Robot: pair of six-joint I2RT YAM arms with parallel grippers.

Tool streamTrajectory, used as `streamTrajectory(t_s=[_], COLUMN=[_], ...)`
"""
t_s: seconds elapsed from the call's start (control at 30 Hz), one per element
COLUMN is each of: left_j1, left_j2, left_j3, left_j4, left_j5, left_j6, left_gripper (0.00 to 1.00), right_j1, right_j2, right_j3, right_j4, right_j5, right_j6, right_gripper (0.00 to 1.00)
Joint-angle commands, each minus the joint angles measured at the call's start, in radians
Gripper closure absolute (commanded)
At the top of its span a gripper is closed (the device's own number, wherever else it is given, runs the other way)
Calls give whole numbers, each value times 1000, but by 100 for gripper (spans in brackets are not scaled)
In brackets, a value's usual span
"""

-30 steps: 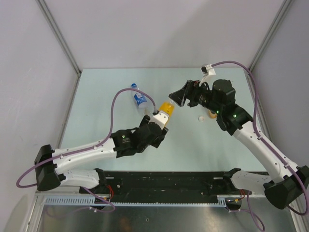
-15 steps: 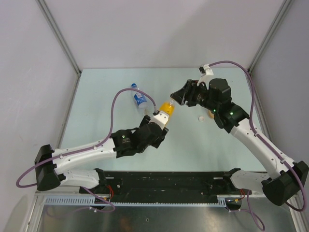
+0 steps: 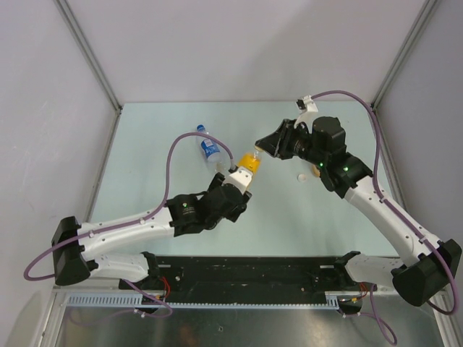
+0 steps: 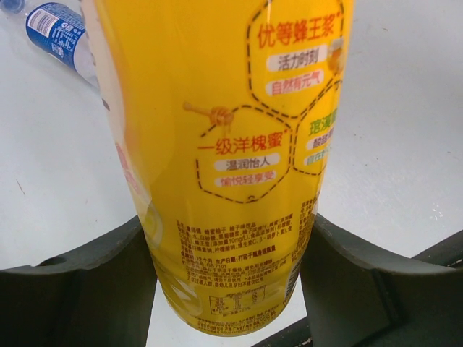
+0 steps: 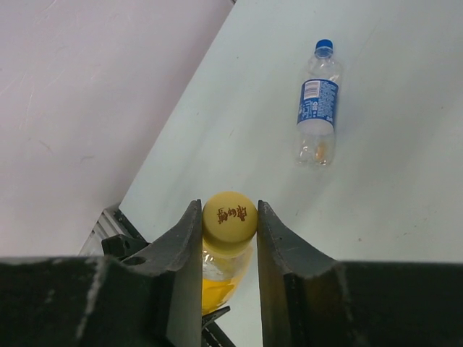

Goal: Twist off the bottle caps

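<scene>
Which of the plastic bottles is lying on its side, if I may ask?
The clear plastic bottle with the blue label; the yellow plastic bottle is held up, tilted.

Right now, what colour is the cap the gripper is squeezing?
Yellow cap with brown lettering; right wrist view shows it best.

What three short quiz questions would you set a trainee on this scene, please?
1. True or false: the right gripper is shut on the yellow cap.
2. Pick one: the clear bottle is A) standing upright, B) lying on the table, C) held in the air.
3. Short answer: which gripper holds the yellow bottle by its body?
Key: 1 true; 2 B; 3 the left gripper.
</scene>
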Motion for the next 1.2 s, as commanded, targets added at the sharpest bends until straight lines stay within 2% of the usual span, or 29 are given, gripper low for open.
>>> streamTrajectory(t_s=[0.0,0.2,0.5,0.73,1.03,1.17], left_j1=[-4,7,62,93,105,106], left_j2=[-41,-129,-292,-382,-337,-300], left_j3=[-5,-70,-196,-290,-260,-237], left_j4=[37,172,441,666,770,780], left_j5=[-9,185,715,1059,1443,1539], left_j6=[-15,45,105,87,40,39], left_gripper=[100,100,100,100,100,100], right_j1=[5,5,-51,-86,-91,-91], right_j2=[-36,-69,-156,-209,-242,-269], right_j3=[45,36,-24,-53,-77,-89], right_j4=[47,58,191,287,454,508], right_j5=[-51,-97,-318,-504,-764,-813], right_j6=[-53,-93,-106,-132,-99,-97], right_gripper=[100,100,100,100,100,100])
